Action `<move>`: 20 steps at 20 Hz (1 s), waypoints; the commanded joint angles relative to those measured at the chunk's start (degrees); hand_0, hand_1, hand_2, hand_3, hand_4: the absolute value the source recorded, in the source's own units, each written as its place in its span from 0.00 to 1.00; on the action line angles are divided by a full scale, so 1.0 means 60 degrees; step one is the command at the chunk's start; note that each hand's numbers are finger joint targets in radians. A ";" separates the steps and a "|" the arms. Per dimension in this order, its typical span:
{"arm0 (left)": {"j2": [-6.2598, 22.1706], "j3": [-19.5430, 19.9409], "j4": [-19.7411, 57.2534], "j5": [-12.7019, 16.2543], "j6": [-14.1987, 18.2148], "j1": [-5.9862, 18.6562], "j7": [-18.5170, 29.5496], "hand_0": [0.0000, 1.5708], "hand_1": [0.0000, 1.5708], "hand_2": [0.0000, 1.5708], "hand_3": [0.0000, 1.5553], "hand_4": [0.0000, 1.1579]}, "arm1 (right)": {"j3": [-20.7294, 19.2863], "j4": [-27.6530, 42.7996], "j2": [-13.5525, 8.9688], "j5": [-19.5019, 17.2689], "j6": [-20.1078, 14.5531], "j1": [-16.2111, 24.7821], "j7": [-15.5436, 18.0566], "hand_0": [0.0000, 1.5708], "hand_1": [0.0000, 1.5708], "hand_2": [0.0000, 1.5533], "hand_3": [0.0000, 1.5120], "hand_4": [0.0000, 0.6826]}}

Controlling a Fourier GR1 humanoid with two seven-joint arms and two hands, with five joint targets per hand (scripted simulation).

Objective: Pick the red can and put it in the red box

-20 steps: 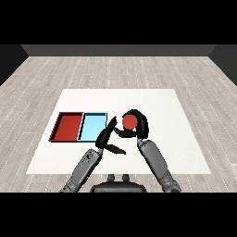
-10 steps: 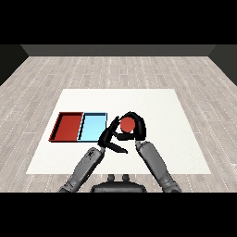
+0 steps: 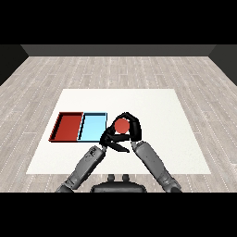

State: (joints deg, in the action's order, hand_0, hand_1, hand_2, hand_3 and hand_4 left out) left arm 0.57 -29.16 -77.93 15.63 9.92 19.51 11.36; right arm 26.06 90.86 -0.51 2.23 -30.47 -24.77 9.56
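The red can [image 3: 121,126] is seen from above, held over the table just right of the light blue tray [image 3: 92,127]. My right hand [image 3: 133,128] is curled round it, fingers arching over its far side. My left hand [image 3: 111,140] lies close below and left of the can with its fingers stretched out straight, pointing right. The red tray [image 3: 69,127] lies left of the blue one, with nothing in it.
The two trays sit side by side on the left half of the white table [image 3: 162,111]. Both forearms come in from the bottom and meet near the table's middle.
The right hand with the can has shifted left, toward the blue tray. The left hand has stayed beside it, fingers still extended.
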 commanded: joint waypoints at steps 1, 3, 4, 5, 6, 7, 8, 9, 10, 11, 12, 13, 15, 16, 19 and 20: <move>-0.0090 -0.0757 -0.0665 0.0122 0.0505 0.0015 -0.0251 0.00 0.00 0.00 0.00 0.00 | 0.0009 0.0391 0.0081 -0.0168 -0.0102 -0.0519 -0.0885 1.00 1.00 0.96 0.93 0.96; -0.0088 -0.0209 0.0473 0.0383 0.0168 0.0575 0.0281 0.00 0.00 0.00 0.00 0.00 | 0.0359 0.0054 0.0080 -0.0005 -0.0295 -0.0314 -0.0351 1.00 1.00 0.96 0.93 0.95; -0.0088 -0.0842 0.0936 0.0566 0.0770 0.0748 0.0728 0.00 0.00 0.00 0.00 0.00 | 0.0722 -0.0159 0.0079 0.0325 -0.0758 -0.0215 0.0245 1.00 1.00 0.95 0.93 0.95; -0.0086 -0.1075 0.0156 0.0426 0.1003 0.0658 0.0112 0.00 0.00 0.00 0.00 0.00 | 0.0109 -0.0538 0.0078 0.0614 0.0060 -0.0527 0.0336 1.00 1.00 0.96 0.93 0.95; -0.0084 -0.0480 0.0360 0.0312 0.0541 0.0775 -0.0055 0.00 0.00 0.00 0.00 0.00 | 0.0699 -0.0374 0.0077 0.0526 -0.0785 -0.0598 0.0080 1.00 1.00 0.96 0.93 0.96; -0.0073 0.0046 0.0579 0.0207 -0.0138 0.0564 0.0378 0.00 0.00 0.00 0.00 0.00 | 0.1133 -0.0108 0.0076 0.0631 -0.0817 -0.0028 0.0491 1.00 1.00 0.96 0.93 0.96; -0.0082 -0.0555 0.0411 0.0379 0.0834 0.0707 0.0277 0.00 0.00 0.00 0.00 0.00 | 0.0399 -0.0355 0.0076 0.0826 -0.0360 -0.0473 0.0235 1.00 1.00 0.95 0.93 0.96; -0.0082 -0.0697 0.0771 0.0902 0.1863 0.1036 0.0863 0.00 0.00 0.00 0.00 0.00 | 0.0821 -0.0028 0.0075 0.0543 -0.0834 -0.0631 -0.0146 1.00 1.00 0.95 0.93 0.96; -0.0081 -0.0555 0.0417 0.1014 0.2095 0.0286 0.1143 0.00 0.00 0.00 0.00 0.46 | 0.0633 0.0191 0.0075 0.0313 -0.0366 0.0107 0.0197 1.00 1.00 0.95 0.93 0.94; -0.0082 -0.0176 0.0171 0.0856 0.2636 0.0678 0.0585 0.43 0.43 0.63 0.60 0.84 | 0.0243 0.0215 -0.0292 0.0400 -0.0029 -0.0184 -0.0160 1.00 1.00 0.95 0.93 0.94; -0.0082 -0.0253 0.0631 0.1098 0.2875 0.0860 0.0529 1.00 1.00 1.00 0.97 0.99 | 0.1227 0.0129 0.0072 0.0556 -0.0948 -0.0267 -0.0020 1.00 1.00 0.95 0.93 0.92; -0.0083 0.0064 -0.0246 0.0459 0.2753 0.0465 -0.0270 1.00 1.00 1.00 1.00 0.97 | 0.0395 -0.0020 0.0073 0.0615 -0.0407 -0.0523 -0.0132 1.00 1.00 0.95 0.93 0.92; -0.0015 0.0094 -0.0219 0.0143 0.2708 0.0569 -0.0728 1.00 1.00 1.00 0.98 0.96 | 0.0852 0.0110 0.0076 0.0451 -0.0539 0.0057 0.0049 1.00 1.00 0.95 0.93 0.92; -0.0084 -0.0165 0.0002 0.0540 0.3213 0.0826 -0.0315 1.00 1.00 1.00 0.97 0.97 | 0.1061 0.0098 0.0077 0.0769 -0.1035 -0.0513 -0.0011 1.00 1.00 0.95 0.93 0.92; -0.0085 -0.0352 0.0110 0.0413 0.3128 0.0356 -0.0076 1.00 1.00 1.00 0.96 0.97 | 0.0769 -0.0138 0.0079 0.0778 -0.0455 -0.0133 0.0346 1.00 1.00 0.95 0.92 0.92; -0.0085 -0.0072 0.0723 0.0576 0.2878 0.0945 -0.0199 1.00 1.00 1.00 0.96 0.97 | 0.0121 -0.0328 0.0080 0.0841 0.0058 -0.0553 0.0308 1.00 1.00 0.95 0.93 0.93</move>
State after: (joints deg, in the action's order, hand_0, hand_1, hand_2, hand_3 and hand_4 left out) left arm 1.07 -28.83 -75.38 18.60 26.80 23.02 11.29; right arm 29.88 90.06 -0.58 6.21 -33.37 -26.75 10.85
